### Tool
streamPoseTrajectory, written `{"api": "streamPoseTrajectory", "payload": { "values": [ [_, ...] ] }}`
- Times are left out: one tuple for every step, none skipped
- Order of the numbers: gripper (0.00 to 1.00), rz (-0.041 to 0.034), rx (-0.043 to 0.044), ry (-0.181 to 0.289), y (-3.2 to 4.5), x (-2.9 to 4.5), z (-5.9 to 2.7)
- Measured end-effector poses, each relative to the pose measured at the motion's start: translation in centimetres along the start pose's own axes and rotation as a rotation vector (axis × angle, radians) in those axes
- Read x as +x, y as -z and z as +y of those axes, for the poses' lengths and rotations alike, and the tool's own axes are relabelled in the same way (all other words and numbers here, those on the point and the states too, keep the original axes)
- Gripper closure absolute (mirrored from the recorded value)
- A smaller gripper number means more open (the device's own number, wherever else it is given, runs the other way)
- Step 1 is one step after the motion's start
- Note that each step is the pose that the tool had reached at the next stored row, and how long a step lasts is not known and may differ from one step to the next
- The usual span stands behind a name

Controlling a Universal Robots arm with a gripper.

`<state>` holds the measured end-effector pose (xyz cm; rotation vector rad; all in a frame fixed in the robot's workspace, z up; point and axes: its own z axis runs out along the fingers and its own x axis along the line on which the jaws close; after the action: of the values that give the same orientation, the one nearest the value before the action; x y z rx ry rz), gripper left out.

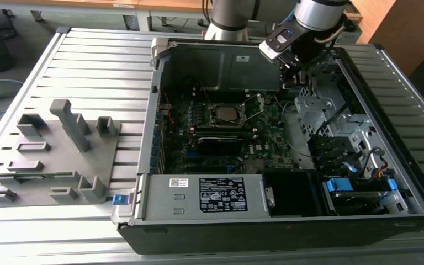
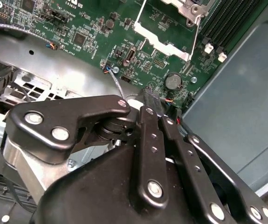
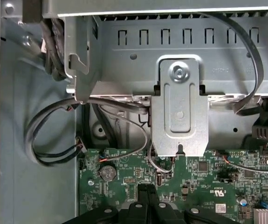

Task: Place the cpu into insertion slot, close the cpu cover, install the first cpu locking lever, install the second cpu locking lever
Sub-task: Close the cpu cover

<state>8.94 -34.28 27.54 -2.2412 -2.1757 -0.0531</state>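
Note:
In the exterior view the insertion slot (image 1: 225, 114) sits mid-board inside the open computer case, and a dull grey square that looks like the cpu (image 1: 226, 114) lies in its centre. The cpu cover (image 1: 253, 106) stands raised on the slot's side toward the exterior view's right. The second wrist view shows it as a thin silvery frame (image 2: 164, 43) with green board visible through its window. My gripper (image 1: 293, 74) hangs over the far corner of the case, well away from the slot. Its black fingers (image 3: 145, 193) are pressed together with nothing between them.
A grey fixture plate (image 1: 50, 152) with upright blocks lies on the exterior view's left. The white-labelled power supply (image 1: 220, 194) fills the case front and a black block (image 1: 223, 144) sits below the slot. A metal drive cage (image 1: 322, 110), a bracket (image 3: 178, 112) and loose cables (image 3: 50, 135) crowd the gripper.

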Motion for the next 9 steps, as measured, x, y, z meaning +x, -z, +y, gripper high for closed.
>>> {"api": "streamPoseTrajectory", "payload": {
  "values": [
    [0.9, -0.0002, 0.0, 0.0, 0.0, 0.0, 0.0],
    [0.9, -0.0003, 0.0001, 0.0, 0.0, 0.0, 0.0],
    [0.9, -0.0002, 0.0, 0.0, -0.01, 0.0, 0.0],
    [0.9, -0.0001, 0.0001, 0.0, -0.01, 0.0, 0.0],
    [0.9, 0.0, 0.0, 0.0, -0.02, 0.0, -0.01],
    [0.9, 0.0002, 0.0, 0.0, -0.03, -0.02, -0.02],
    [0.9, 0.0003, 0.0, 0.0, -0.07, -0.06, -0.03],
    [0.9, 0.0001, 0.0, 0.0, -0.13, -0.12, -0.03],
    [0.9, 0.0001, 0.0, 0.0, -0.24, -0.2, -0.04]
  ]
}}
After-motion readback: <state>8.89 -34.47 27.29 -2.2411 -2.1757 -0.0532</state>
